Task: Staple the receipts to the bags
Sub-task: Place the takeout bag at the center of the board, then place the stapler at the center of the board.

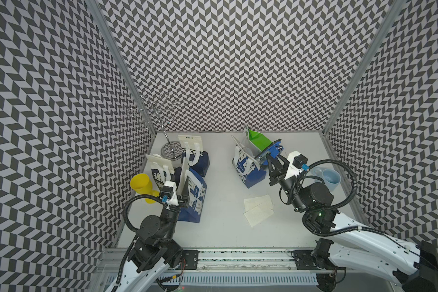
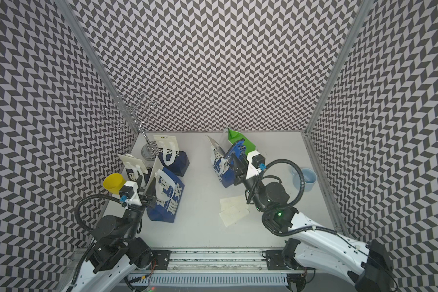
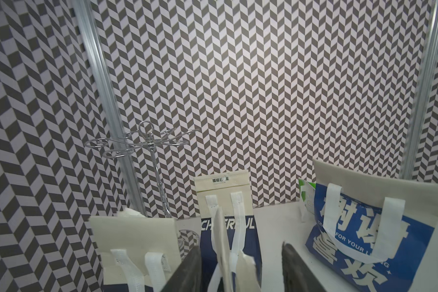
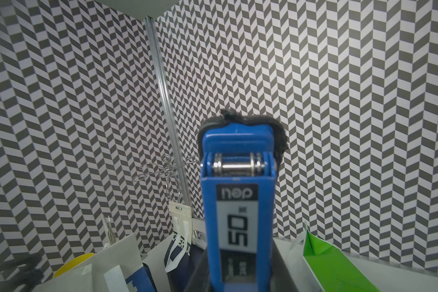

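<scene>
Right gripper [image 1: 273,161], two o'clock, clamps a blue plastic stapler [image 1: 272,149]; left gripper [image 3: 240,268], nine o'clock, stands parted around the cream top of a blue bag.

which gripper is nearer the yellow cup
Left. The left gripper is close beside the yellow cup, at the blue bags; the right gripper is across the table, holding the stapler.

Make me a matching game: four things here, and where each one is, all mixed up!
Things:
1 stapler
2 yellow cup
3 blue mug
4 loose receipts

Places:
A flat on the table
B beside the left arm
C held in the right pincer
D beside the right arm

Pairs: 1-C, 2-B, 3-D, 4-A
</scene>
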`<state>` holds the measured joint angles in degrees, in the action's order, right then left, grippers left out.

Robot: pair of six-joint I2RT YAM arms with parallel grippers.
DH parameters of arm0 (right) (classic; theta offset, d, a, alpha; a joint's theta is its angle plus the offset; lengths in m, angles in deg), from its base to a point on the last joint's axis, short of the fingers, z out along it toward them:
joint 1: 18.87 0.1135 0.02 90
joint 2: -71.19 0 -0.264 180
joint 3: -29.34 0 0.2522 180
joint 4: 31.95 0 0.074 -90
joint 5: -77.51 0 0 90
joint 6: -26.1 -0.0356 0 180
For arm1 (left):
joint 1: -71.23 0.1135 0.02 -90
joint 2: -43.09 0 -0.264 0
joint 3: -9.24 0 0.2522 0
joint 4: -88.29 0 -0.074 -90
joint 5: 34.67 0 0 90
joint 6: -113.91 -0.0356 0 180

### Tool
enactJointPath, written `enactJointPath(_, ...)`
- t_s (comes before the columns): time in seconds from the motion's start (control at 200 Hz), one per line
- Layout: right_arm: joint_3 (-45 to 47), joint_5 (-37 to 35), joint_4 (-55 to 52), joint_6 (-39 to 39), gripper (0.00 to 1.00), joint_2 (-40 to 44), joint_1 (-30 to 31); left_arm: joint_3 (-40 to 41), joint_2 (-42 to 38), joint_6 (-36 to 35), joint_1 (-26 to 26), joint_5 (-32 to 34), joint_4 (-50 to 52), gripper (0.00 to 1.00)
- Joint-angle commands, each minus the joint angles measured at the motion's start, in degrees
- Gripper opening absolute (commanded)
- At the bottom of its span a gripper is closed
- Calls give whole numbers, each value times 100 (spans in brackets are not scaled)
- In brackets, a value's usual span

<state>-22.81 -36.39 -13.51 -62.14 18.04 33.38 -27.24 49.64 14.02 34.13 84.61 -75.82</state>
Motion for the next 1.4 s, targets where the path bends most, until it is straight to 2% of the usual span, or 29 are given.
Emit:
enactJointPath(0.0,-56,-216,393,-166,0,174,-95,-449,-240,122,-24,432,-223,52)
enactJointPath(0.07,-37,-486,272,-215,0,173,-198,-659,-243,-34,-25,403,-396,52)
enactJointPath(0.175,-16,-931,-29,-453,0,174,-491,-1173,136,-365,-23,-98,-669,52)
enactJointPath(0.255,22,-1381,-404,-875,0,203,-862,-1939,975,-239,-25,-501,-504,51)
enactJointPath(0.325,38,-1560,-1001,-1395,0,212,-1321,-2748,1958,96,-25,-1140,-61,49)
enactJointPath(0.436,110,-1187,-1991,-2068,0,31,-2092,-3629,3554,620,-34,-2420,239,44)
enactJointPath(0.531,455,-676,-2439,-2718,0,-222,-2523,-3548,4298,1161,-131,-2988,-362,45)
enactJointPath(0.581,704,-504,-2472,-2996,0,-310,-2609,-3320,4517,1355,-298,-2902,-844,47)
enactJointPath(0.631,915,-331,-2535,-3260,0,-424,-2671,-3150,4715,1544,-499,-2518,-1148,50)
enactJointPath(0.736,1227,-95,-2660,-3694,0,-742,-2766,-3295,5163,2016,-698,-2236,-894,54)
enactJointPath(0.861,1529,205,-2535,-4067,0,-1220,-2890,-3293,5322,2456,-832,-2166,-672,71)
enactJointPath(0.976,1673,323,-2352,-4294,0,-1659,-2961,-3074,5356,2854,-843,-2144,-673,71)
enactJointPath(1.092,1699,302,-2111,-4342,5,-2114,-3003,-2931,5474,3066,-842,-2267,-697,73)
enactJointPath(1.232,1503,439,-2125,-4373,15,-2683,-3079,-2896,5636,3217,-845,-2307,-756,75)
enactJointPath(1.342,1233,493,-2306,-4333,32,-2916,-3089,-2929,5842,3221,-842,-2381,-776,77)
enactJointPath(1.397,1120,524,-2382,-4286,37,-2999,-3094,-2993,5946,3221,-827,-2393,-732,78)
